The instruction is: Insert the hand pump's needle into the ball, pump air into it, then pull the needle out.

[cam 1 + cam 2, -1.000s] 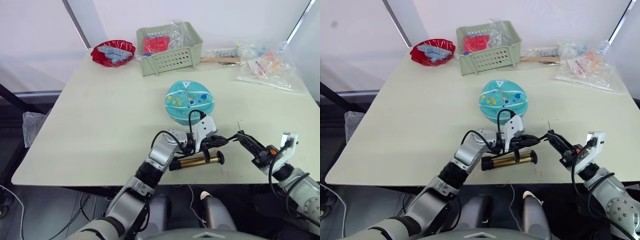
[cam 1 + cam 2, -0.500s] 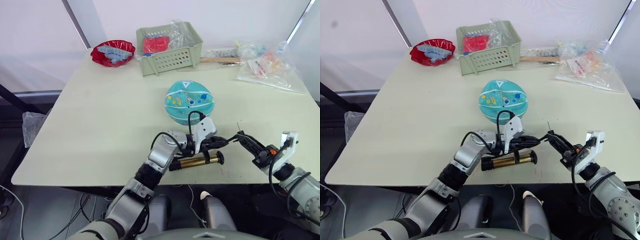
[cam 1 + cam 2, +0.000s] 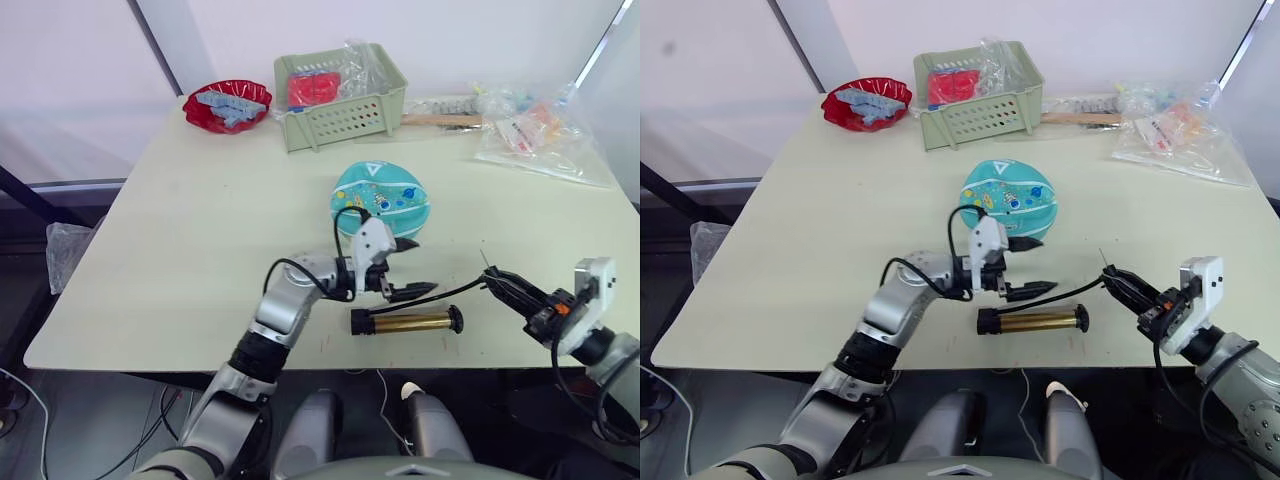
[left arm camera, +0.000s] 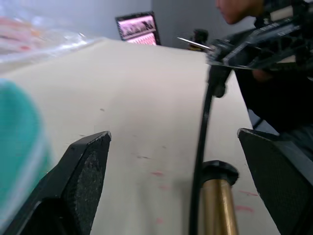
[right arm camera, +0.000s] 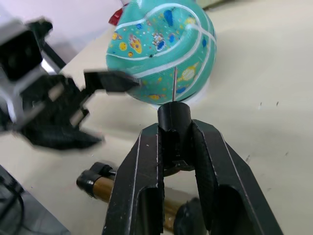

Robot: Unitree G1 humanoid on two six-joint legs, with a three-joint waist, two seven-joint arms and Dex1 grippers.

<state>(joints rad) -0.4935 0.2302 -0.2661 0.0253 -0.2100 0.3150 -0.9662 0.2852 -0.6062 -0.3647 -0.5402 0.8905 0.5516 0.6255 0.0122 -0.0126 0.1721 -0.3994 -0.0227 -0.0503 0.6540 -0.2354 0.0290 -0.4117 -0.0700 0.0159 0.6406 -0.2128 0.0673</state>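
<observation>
Your right pincer [image 3: 503, 283] is clamped on the black fitting of the needle [image 5: 174, 84], whose thin pin points up and away toward the ball [image 3: 381, 201]. From that fitting the black hose [image 3: 450, 293] runs across to the hand pump [image 3: 405, 322], which lies flat on the surface [image 3: 190, 220], nearer to you than your left pincer [image 3: 402, 268]. That left pincer hangs apart and empty just beyond the pump, beside the ball's near side. Farther off you see a green basket [image 3: 340, 96] and a red bowl [image 3: 226, 105].
</observation>
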